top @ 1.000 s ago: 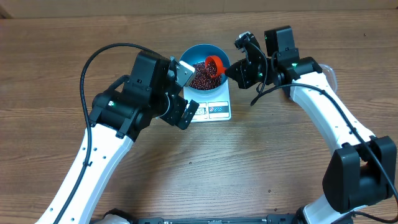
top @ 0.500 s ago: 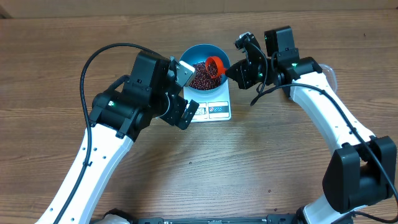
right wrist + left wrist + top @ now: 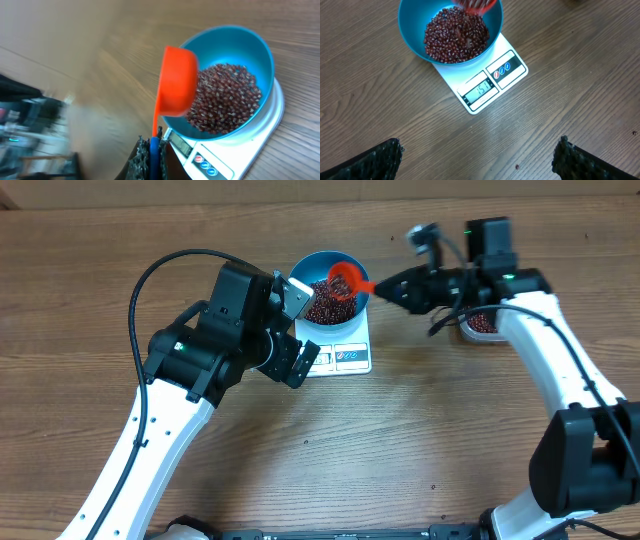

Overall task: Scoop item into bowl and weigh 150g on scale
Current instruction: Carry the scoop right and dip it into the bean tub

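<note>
The blue bowl (image 3: 318, 260) stands on the white scale (image 3: 346, 356) and holds a heap of dark red beans (image 3: 322, 305). An orange scoop (image 3: 345, 279) is held level over the bowl's right side, its thin handle clamped in my shut right gripper (image 3: 388, 286). In the right wrist view the scoop (image 3: 175, 82) shows its back above the beans (image 3: 225, 97) and bowl (image 3: 250, 37). My left gripper (image 3: 300, 328) hovers left of the scale, open and empty. In its own view, bowl (image 3: 412, 30), beans (image 3: 455, 35) and scale (image 3: 492, 82) lie ahead; the display reads 151.
A clear tub (image 3: 482, 323) with more beans sits at the right, partly under my right arm. Bare wooden table (image 3: 400, 440) stretches in front of the scale. One stray bean (image 3: 517, 166) lies on the table.
My right arm has swung rightward and straightened, uncovering the tub. The scoop stays over the bowl's right side, turned a little. The left arm has not moved.
</note>
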Tool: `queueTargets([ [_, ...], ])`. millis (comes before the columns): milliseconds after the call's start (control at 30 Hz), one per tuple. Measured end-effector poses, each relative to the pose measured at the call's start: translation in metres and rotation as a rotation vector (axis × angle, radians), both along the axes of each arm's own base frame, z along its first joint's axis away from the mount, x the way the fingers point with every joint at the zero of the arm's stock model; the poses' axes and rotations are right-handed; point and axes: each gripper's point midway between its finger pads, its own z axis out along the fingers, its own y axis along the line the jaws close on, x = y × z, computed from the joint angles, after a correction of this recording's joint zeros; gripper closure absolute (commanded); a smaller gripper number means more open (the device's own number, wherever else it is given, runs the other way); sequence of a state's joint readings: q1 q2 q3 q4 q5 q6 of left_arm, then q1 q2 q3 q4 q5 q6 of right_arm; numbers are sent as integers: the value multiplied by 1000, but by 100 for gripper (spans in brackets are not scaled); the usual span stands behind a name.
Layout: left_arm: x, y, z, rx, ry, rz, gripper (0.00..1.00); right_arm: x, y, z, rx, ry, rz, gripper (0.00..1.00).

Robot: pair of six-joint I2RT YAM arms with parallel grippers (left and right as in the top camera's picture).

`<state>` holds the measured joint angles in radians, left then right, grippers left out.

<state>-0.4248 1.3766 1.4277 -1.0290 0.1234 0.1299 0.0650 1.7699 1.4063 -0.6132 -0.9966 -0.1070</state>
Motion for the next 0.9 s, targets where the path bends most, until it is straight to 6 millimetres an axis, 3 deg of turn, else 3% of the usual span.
queueTargets([
  [200, 0, 0, 0, 0, 0, 0, 0, 2, -56, 30, 213, 47, -44, 96],
  [300, 0, 0, 0, 0, 0, -1, 0, 3, -98, 36, 275, 98, -134, 96],
  [367, 0, 0, 0, 0, 0, 0, 0, 3, -141, 36, 311, 135, -240, 96],
  [533, 0, 0, 0, 0, 0, 0, 0, -5, -206, 23, 319, 237, -444, 96],
  [633, 0, 0, 0, 0, 1, 0, 0, -14, -245, 1, 246, 316, -598, 96],
  [800, 0, 0, 0, 0, 0, 0, 0, -20, -264, -34, 34, 387, -710, 96],
  [900, 0, 0, 0, 0, 0, 0, 0, -21, -263, -43, -140, 379, -745, 96],
])
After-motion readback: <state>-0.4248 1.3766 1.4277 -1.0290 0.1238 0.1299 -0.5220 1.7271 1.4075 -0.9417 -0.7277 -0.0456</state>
